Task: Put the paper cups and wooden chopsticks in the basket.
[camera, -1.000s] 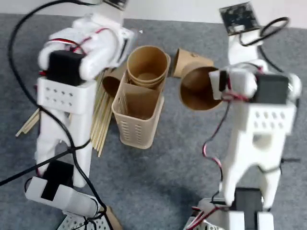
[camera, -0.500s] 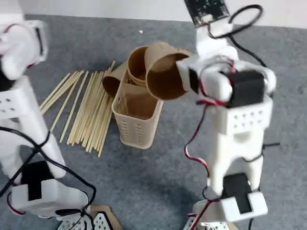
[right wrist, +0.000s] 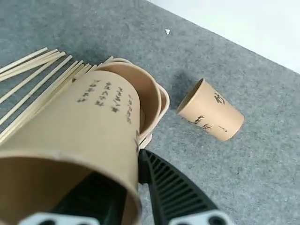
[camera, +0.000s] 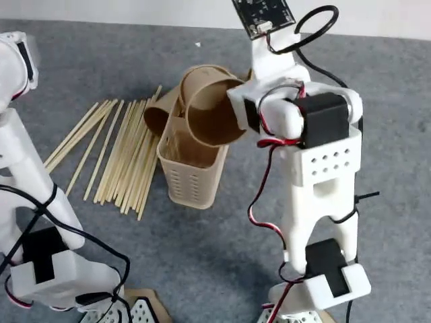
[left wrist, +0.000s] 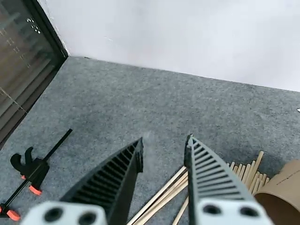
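The grey carpeted tabletop (camera: 222, 256) carries everything. The right arm (camera: 316, 155) stretches out over the middle of it, and the left arm (camera: 20, 155) stands at the far left side, lifted well away from the task's things.

The beige slotted basket (camera: 192, 171) stands upright in the middle, split by a divider into two compartments. A stack of paper cups (camera: 183, 91) sits upright in the far compartment.

The right end effector (camera: 239, 111) is clamped on the rim of another paper cup (camera: 212, 114), one finger inside and one outside. This held cup is tilted on its side in the air, just beside the stack above the basket; I cannot tell whether the two touch.

A third cup (camera: 155, 116) lies on its side against the basket's far left corner. A fourth cup (right wrist: 211, 115) lies on its side on the carpet beyond the basket, apart from it.

The left end effector (left wrist: 164, 140) is spread partly open and holds nothing.

The wooden chopsticks (camera: 114, 155) lie fanned out on the carpet just left of the basket.

A black clamp with orange tips (left wrist: 28, 173) lies far off to the side.
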Robot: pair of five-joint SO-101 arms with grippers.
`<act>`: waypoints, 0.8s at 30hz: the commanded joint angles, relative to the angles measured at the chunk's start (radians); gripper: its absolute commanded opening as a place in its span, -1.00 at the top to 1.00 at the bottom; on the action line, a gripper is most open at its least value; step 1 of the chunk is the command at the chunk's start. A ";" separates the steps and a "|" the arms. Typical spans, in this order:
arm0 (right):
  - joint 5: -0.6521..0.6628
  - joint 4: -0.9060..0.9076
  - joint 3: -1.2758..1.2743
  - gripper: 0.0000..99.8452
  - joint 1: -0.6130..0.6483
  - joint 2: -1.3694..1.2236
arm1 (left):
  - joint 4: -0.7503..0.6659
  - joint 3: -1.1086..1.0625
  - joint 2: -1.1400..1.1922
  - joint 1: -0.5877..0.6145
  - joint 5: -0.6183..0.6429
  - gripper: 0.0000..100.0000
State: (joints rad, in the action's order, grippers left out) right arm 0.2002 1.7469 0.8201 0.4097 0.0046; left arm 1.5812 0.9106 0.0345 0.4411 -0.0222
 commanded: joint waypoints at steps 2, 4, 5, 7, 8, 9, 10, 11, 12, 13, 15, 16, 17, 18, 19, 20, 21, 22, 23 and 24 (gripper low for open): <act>-0.009 0.013 0.021 0.99 0.015 -0.027 | 0.003 0.024 -0.010 0.010 0.008 0.65; -0.005 0.013 0.022 0.99 0.015 -0.062 | 0.003 0.024 -0.010 0.010 0.008 0.65; -0.003 0.012 0.024 0.98 0.015 -0.087 | 0.003 0.022 -0.010 0.010 0.008 0.65; -0.003 0.012 0.027 0.98 0.013 -0.140 | 0.003 0.005 -0.010 0.010 0.008 0.65; -0.002 -0.007 0.035 0.94 0.013 -0.159 | 0.003 -0.004 -0.010 0.010 0.008 0.65; -0.003 -0.027 0.053 0.90 0.013 -0.171 | 0.002 -0.015 -0.010 0.010 0.008 0.65; -0.003 -0.048 0.070 0.82 0.012 -0.177 | -0.003 -0.028 -0.010 0.010 0.008 0.65; -0.006 -0.070 0.090 0.74 0.012 -0.182 | -0.005 -0.044 -0.010 0.010 0.008 0.65; -0.005 -0.091 0.105 0.67 0.013 -0.183 | -0.005 -0.053 -0.010 0.010 0.006 0.65; -0.005 -0.111 0.122 0.60 0.015 -0.180 | -0.005 -0.064 -0.010 0.010 0.006 0.65; -0.005 -0.151 0.166 0.49 0.016 -0.179 | -0.005 -0.074 -0.010 0.007 -0.020 0.65; -0.005 -0.171 0.189 0.47 0.016 -0.182 | -0.005 -0.079 -0.010 0.005 -0.028 0.65; -0.005 -0.191 0.206 0.47 0.016 -0.183 | -0.005 -0.081 -0.010 0.005 -0.031 0.65; -0.006 -0.211 0.220 0.47 0.016 -0.183 | -0.005 -0.081 -0.008 0.004 -0.032 0.65; -0.008 -0.231 0.231 0.47 0.016 -0.183 | -0.005 -0.081 -0.008 0.004 -0.032 0.65; -0.009 -0.254 0.239 0.47 0.016 -0.183 | -0.005 -0.081 -0.007 0.001 -0.032 0.65; -0.009 -0.278 0.242 0.47 0.025 -0.183 | -0.005 -0.082 -0.007 -0.007 -0.035 0.65; -0.009 -0.305 0.240 0.47 0.036 -0.185 | -0.005 -0.094 -0.005 -0.013 -0.037 0.65; -0.009 -0.321 0.236 0.47 0.044 -0.186 | -0.006 -0.119 -0.005 -0.018 -0.054 0.65; -0.009 -0.329 0.222 0.47 0.050 -0.188 | -0.006 -0.142 -0.007 -0.033 -0.078 0.65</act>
State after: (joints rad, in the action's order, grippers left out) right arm 0.2002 1.4860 1.0273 0.4235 -0.1841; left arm 1.5812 0.8032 0.0330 0.4411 -0.0560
